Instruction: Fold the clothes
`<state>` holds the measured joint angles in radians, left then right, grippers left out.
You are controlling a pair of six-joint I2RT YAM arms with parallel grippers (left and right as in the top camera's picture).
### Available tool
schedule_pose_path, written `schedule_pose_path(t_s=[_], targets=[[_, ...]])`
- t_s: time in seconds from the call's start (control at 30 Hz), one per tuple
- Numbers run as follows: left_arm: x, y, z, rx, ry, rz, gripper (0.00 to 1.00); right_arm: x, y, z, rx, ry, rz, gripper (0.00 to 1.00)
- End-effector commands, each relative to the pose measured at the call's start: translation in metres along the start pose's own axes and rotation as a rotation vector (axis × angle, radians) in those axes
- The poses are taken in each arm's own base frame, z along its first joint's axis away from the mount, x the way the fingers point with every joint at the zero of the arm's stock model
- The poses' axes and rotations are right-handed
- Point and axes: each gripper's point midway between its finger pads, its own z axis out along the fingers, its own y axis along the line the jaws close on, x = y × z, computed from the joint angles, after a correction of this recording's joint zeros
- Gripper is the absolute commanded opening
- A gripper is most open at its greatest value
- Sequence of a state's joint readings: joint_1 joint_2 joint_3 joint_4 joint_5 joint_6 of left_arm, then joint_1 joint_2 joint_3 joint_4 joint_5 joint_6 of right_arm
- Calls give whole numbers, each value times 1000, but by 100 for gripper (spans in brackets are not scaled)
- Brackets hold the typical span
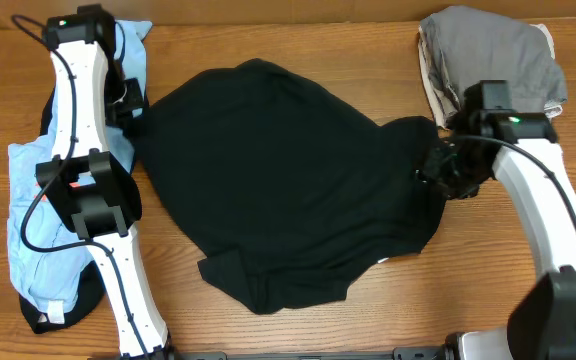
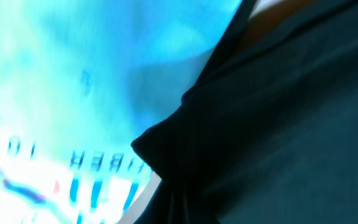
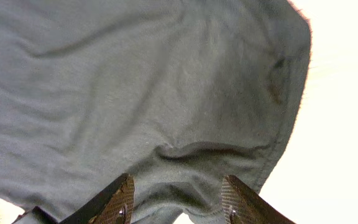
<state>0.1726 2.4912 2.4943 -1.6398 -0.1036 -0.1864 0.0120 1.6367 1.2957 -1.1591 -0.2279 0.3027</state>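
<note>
Counter: bare brown wood; the room is out of frame.
Black shirt: spread out and crumpled mid-counter, between the two arms.
Right claw: at the shirt's right edge, fingers apart, cloth lying below them unpinched.
Left claw: at the shirt's left edge, over the blue shirt; closed.
Left wrist view only: blurred lettering on blue cloth, black cloth against it.
Overhead only: grey shirt, folded at the far right.
</note>
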Motion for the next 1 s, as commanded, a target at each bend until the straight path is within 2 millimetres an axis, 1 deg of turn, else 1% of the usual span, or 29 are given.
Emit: schedule_pose_path(t_s=[0.0,0.03,0.1,0.13,0.2,0.3,0.4,0.5,0.63,0.87,0.97], targets=[[9,10,-6,-17,29,-26,4,-2,8,19,23,38,18,49],[9,11,-5,-15,31,-20,4,1,8,29,37,69,21,49],[9,13,-5,-17,31,-2,4,5,6,43,57,114,38,49],[9,13,-5,-16,31,4,4,6,6,47,62,125,41,49],[9,13,-5,-16,31,11,4,7,-2,60,104,149,72,49],[7,15,-5,-28,23,14,4,4,-6,69,115,144,71,49],[4,18,-5,-49,10,13,4,-3,-10,75,130,103,62,49],[2,18,-5,-48,1,12,4,-12,-16,81,157,63,54,49],[-2,16,-5,-42,-13,11,4,-15,-18,91,166,62,54,48],[-10,13,-5,-26,-45,8,4,-14,-29,122,202,111,60,44],[-13,12,-5,-24,-59,6,4,-18,-33,134,211,108,58,43]])
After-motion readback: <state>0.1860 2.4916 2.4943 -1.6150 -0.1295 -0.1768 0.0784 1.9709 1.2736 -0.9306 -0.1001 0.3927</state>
